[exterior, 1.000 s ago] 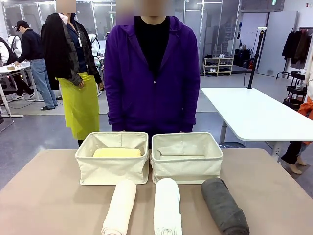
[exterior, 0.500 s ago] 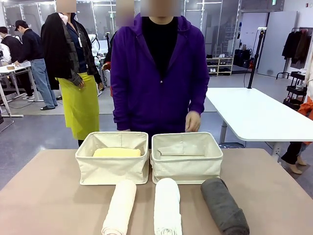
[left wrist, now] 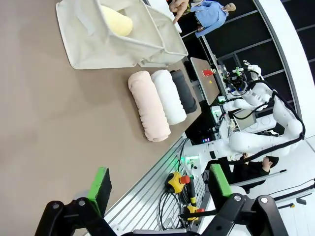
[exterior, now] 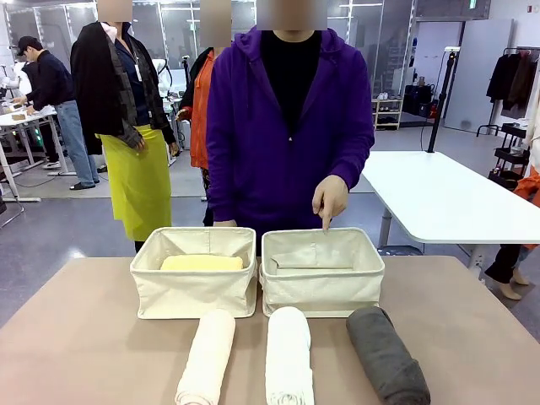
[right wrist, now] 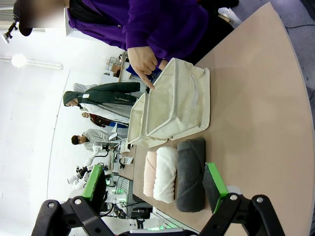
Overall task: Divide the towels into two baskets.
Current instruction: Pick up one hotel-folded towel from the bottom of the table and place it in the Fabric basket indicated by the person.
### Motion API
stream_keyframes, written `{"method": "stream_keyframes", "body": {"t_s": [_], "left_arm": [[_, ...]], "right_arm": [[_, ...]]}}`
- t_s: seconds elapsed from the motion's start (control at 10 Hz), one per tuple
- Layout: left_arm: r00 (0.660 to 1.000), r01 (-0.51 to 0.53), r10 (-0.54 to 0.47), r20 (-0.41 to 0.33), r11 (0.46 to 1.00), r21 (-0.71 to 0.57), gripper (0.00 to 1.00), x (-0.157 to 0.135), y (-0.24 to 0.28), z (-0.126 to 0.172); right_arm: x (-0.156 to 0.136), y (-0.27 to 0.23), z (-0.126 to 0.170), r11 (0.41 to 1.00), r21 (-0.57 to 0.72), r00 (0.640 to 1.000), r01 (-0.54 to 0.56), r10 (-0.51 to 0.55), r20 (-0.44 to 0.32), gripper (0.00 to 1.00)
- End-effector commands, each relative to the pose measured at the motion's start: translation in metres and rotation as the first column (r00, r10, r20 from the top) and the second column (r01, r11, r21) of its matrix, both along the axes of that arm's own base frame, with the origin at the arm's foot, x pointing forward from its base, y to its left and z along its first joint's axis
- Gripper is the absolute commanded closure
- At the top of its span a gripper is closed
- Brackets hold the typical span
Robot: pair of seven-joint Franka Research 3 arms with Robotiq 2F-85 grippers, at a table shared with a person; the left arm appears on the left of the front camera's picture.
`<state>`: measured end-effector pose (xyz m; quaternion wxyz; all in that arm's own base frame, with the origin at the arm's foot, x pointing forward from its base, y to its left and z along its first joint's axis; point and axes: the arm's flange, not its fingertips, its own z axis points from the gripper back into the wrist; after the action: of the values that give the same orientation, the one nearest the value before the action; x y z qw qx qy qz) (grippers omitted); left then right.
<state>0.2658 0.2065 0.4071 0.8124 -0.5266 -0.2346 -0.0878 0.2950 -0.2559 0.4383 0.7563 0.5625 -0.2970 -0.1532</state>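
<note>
An open workshop hall with a white table [exterior: 439,198] lies behind the tan counter [exterior: 84,337]. On it, the left basket [exterior: 194,291] holds the pale yellow towel [exterior: 201,262]; the right basket [exterior: 322,287] stands beside it (a person's hand [exterior: 330,199] points down at its far rim). The cream towel [exterior: 207,359], white towel [exterior: 288,359] and charcoal towel [exterior: 386,354] lie side by side in front of them. The wrist views add the left claw [left wrist: 160,183] and right claw [right wrist: 154,182], both spread apart and holding nothing

pale yellow towel roll [exterior: 202,262] in left cream canvas basket [exterior: 192,297], seemingly touching right cream canvas basket [exterior: 323,291]; before them cream towel roll [exterior: 207,354], white towel roll [exterior: 288,354], charcoal towel roll [exterior: 384,350]
</note>
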Motion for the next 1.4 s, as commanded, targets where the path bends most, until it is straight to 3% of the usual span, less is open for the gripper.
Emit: {"method": "stream_keyframes", "body": {"t_s": [0.0, 0.1, 0.2, 0.4, 0.5, 0.9, 1.2, 1.3], "left_arm": [[1.000, 0.006, -0.006, 0.006, 1.000, 0.001, 0.00, -0.003, -0.001, 0.002], [1.000, 0.006, -0.006, 0.006, 1.000, 0.001, 0.00, -0.003, -0.001, 0.002], [1.000, 0.006, -0.006, 0.006, 1.000, 0.001, 0.00, -0.003, -0.001, 0.002], [1.000, 0.006, -0.006, 0.006, 1.000, 0.001, 0.00, -0.003, -0.001, 0.002], [1.000, 0.006, -0.006, 0.006, 1.000, 0.001, 0.00, -0.003, -0.001, 0.002], [1.000, 0.006, -0.006, 0.006, 1.000, 0.001, 0.00, -0.003, -0.001, 0.002], [1.000, 0.006, -0.006, 0.006, 1.000, 0.001, 0.00, -0.003, -0.001, 0.002], [1.000, 0.006, -0.006, 0.006, 1.000, 0.001, 0.00, -0.003, -0.001, 0.002]], "right_arm": [[-0.001, 0.002, 0.002, 1.000, 0.006, 1.000, 0.002, -0.002, 0.021, 0.00], [0.000, 0.000, 0.000, 1.000, 0.000, 1.000, 0.000, 0.000, 0.000, 0.00], [-0.002, 0.006, 0.018, 0.989, -0.060, 0.989, -0.134, 0.131, -0.062, 0.00], [0.033, 0.055, 0.020, 0.911, -0.222, 0.922, -0.349, 0.290, -0.257, 0.00], [0.055, 0.088, 0.016, 0.860, -0.319, 0.899, -0.397, 0.293, -0.326, 0.00], [0.105, 0.200, -0.012, 0.715, -0.387, 0.787, -0.583, 0.379, -0.486, 0.00], [0.120, 0.265, -0.046, 0.643, -0.448, 0.765, -0.622, 0.375, -0.524, 0.00], [0.123, 0.282, -0.055, 0.623, -0.508, 0.788, -0.595, 0.327, -0.522, 0.00]]}}
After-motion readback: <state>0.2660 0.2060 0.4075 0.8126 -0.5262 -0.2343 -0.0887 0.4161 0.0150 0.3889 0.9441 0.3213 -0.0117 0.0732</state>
